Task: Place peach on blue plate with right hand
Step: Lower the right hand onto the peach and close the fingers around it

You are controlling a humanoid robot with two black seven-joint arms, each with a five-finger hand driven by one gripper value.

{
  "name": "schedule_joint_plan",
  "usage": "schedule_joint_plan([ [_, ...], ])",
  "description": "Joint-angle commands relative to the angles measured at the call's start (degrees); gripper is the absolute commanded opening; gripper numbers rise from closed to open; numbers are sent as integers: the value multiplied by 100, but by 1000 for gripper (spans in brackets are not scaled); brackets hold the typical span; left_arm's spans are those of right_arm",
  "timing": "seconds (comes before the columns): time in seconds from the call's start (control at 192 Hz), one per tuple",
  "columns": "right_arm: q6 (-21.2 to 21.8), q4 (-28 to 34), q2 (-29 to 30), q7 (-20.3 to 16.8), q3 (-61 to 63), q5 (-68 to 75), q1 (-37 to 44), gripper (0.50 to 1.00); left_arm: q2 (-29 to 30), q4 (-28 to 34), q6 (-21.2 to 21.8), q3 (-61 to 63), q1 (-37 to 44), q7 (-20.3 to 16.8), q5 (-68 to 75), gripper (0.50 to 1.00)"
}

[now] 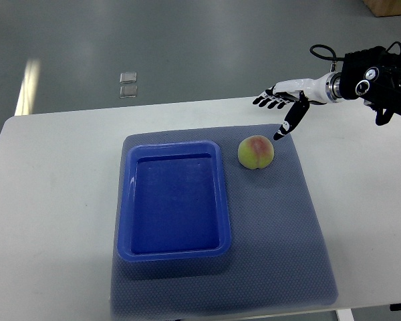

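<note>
Hovering open right hand (281, 107) near round fuzzy peach (256, 152), rectangular blue plate (127, 200)

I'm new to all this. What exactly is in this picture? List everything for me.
peach: one, yellow-green with a red blush, on the mat just right of the plate's far corner
blue plate: one, deep rectangular tray, nothing in it, on the mat's left half
mat: one, grey-blue, textured, on the table
table: one, white
small clear item: one, on the floor beyond the table; unclear what it is
right hand: one, black and white, fingers spread, holding nothing, above and right of the peach
</note>
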Motion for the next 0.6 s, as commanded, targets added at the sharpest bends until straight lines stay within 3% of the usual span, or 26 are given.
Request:
schedule_joint_plan([
  [0.0,-59,155,8,-16,-30,4,-64,930,0,-19,3,0,1,1,0,1000],
  [0.172,-138,181,87,-8,-22,-22,-214,930,0,-19,-6,0,1,1,0,1000],
  [0.595,-868,120,404,186,-39,-163,-768,928,0,-19,-6,-8,1,10,0,1000],
])
